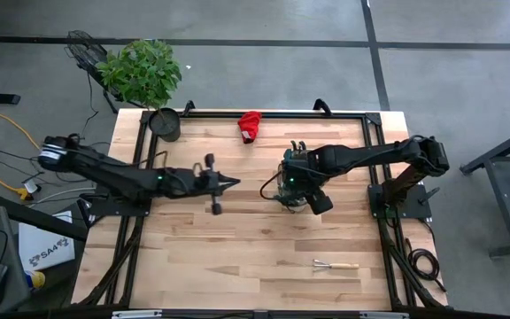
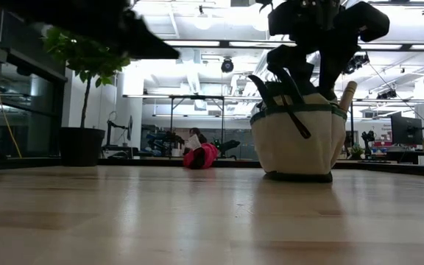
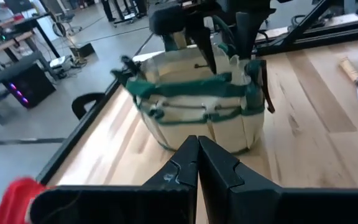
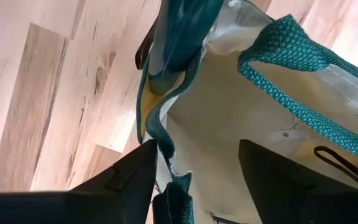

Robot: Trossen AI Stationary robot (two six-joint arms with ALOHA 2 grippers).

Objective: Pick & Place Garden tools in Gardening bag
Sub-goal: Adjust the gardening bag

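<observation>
Over the bag's mouth, right gripper (image 4: 194, 168): hanging with fingers spread apart, straddling the green-trimmed rim, nothing visibly held.
Gardening bag (image 1: 292, 184): standing upright on the tabletop, right of centre, toward the far edge; a wooden handle (image 2: 347, 96) is sticking out of it.
Left gripper (image 1: 228, 183): hovering left of the bag, fingers pressed together, empty.
Mini rake (image 1: 336, 265): lying near the front right corner.
Red glove (image 1: 251, 126): lying at the far edge.
Black pot (image 1: 165, 124): sitting at the far left corner, holding a plant.
</observation>
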